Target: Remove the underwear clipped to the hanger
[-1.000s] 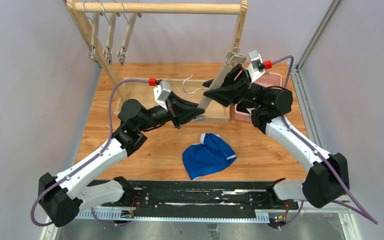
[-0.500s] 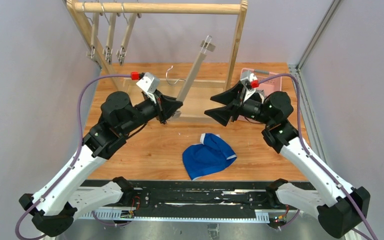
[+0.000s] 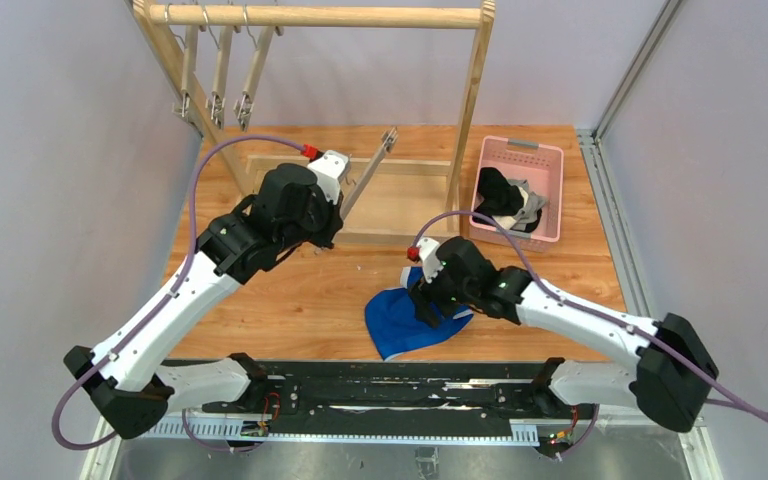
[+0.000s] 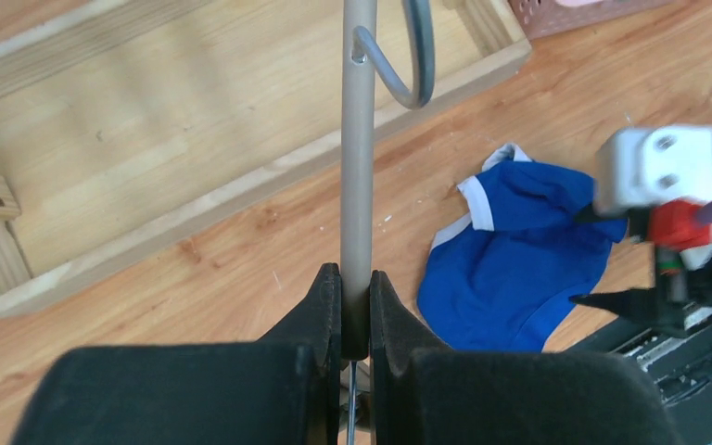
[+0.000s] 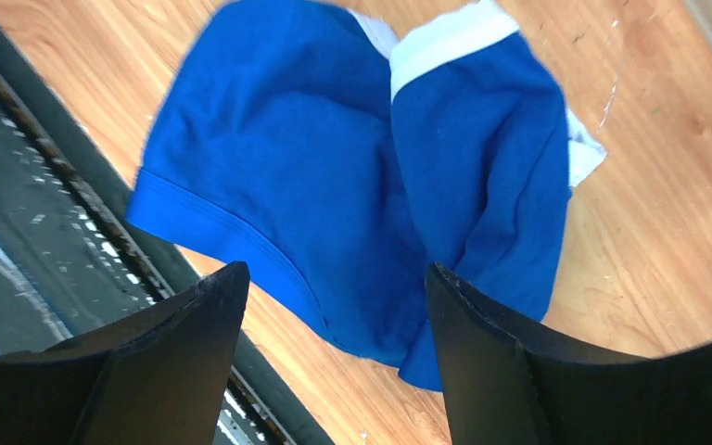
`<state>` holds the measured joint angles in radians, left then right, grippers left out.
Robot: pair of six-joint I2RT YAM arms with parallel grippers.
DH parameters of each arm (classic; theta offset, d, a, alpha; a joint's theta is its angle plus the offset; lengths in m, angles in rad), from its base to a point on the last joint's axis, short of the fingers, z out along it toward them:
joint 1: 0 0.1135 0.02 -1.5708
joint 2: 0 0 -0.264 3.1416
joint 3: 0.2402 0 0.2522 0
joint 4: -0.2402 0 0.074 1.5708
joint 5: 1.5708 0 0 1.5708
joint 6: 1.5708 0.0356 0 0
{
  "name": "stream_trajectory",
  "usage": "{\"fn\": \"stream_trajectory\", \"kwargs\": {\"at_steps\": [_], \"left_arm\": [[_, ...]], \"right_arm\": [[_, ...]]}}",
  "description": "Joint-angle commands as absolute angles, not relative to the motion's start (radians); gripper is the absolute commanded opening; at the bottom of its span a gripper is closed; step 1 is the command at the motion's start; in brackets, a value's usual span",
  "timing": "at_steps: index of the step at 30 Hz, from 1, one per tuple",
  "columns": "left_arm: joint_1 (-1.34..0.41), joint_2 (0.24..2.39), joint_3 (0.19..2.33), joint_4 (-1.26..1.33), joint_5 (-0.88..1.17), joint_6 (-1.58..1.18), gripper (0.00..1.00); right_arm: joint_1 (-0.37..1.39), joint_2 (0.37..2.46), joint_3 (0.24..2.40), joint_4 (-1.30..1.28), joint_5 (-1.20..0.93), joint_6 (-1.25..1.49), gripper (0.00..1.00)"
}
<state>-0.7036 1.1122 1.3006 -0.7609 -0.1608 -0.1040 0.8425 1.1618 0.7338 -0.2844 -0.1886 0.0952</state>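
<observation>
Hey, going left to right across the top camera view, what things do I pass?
The three hangers on the rail → the hanger held by the left gripper → the blue briefs → the pink basket.

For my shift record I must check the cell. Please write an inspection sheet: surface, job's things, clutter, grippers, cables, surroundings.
Surface: wooden table, no spill seen.
Job's things: blue briefs lying loose on the table; black briefs and grey briefs in the basket.
Clutter: nothing seen.
Grippers: left gripper shut on the hanger; right gripper open, over the blue briefs.
Cables: purple cables, one per arm, looped in the air.
Surroundings: rack with three spare hangers, no cloth on them; grey walls.
</observation>
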Motion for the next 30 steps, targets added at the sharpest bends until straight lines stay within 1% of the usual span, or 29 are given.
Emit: {"fn": "stream_trajectory", "kwargs": {"at_steps": [1, 7, 11, 14, 18, 21, 24, 25, 26, 27, 30], "left_arm": [[-0.709, 1.142, 1.403, -0.737, -0.18, -0.068, 0.0], [-0.708, 1.195, 1.446, -0.731, -0.174, -0.06, 0.0], [-0.708, 1.209, 1.462, -0.72, -0.18, -0.054, 0.0], [-0.707, 1.218, 1.488, -0.71, -0.193, -0.044, 0.0], [-0.707, 1.247, 1.54, -0.695, -0.171, -0.04, 0.0], [-0.707, 1.267, 1.568, -0.676, -0.095, -0.064, 0.0], [-0.707, 1.259, 1.54, -0.621, -0.003, -0.093, 0.0], [-0.708, 1.258, 1.531, -0.605, 0.019, -0.097, 0.0], [-0.708, 1.258, 1.527, -0.594, 0.026, -0.1, 0.0], [-0.708, 1.26, 1.528, -0.589, 0.023, -0.099, 0.0], [-0.708, 1.278, 1.555, -0.586, -0.023, -0.084, 0.0]], "right_arm": [[0.892, 1.266, 0.746, -0.325, -0.03, 0.076, 0.71], [0.936, 1.477, 0.789, -0.326, -0.019, 0.076, 0.71], [0.968, 1.563, 0.83, -0.36, -0.006, 0.076, 0.71], [0.985, 1.587, 0.859, -0.394, 0.026, 0.076, 0.71], [1.001, 1.532, 0.897, -0.446, 0.102, 0.076, 0.71], [1.0, 1.423, 0.927, -0.488, 0.197, 0.076, 0.71], [0.999, 1.288, 0.969, -0.541, 0.342, 0.076, 0.71], [0.999, 1.25, 0.987, -0.559, 0.384, 0.038, 0.86], [0.997, 1.214, 1.006, -0.573, 0.423, 0.207, 0.11], [0.996, 1.178, 1.017, -0.577, 0.47, 0.221, 0.02], [0.986, 1.087, 1.04, -0.572, 0.571, 0.199, 0.01]]}}
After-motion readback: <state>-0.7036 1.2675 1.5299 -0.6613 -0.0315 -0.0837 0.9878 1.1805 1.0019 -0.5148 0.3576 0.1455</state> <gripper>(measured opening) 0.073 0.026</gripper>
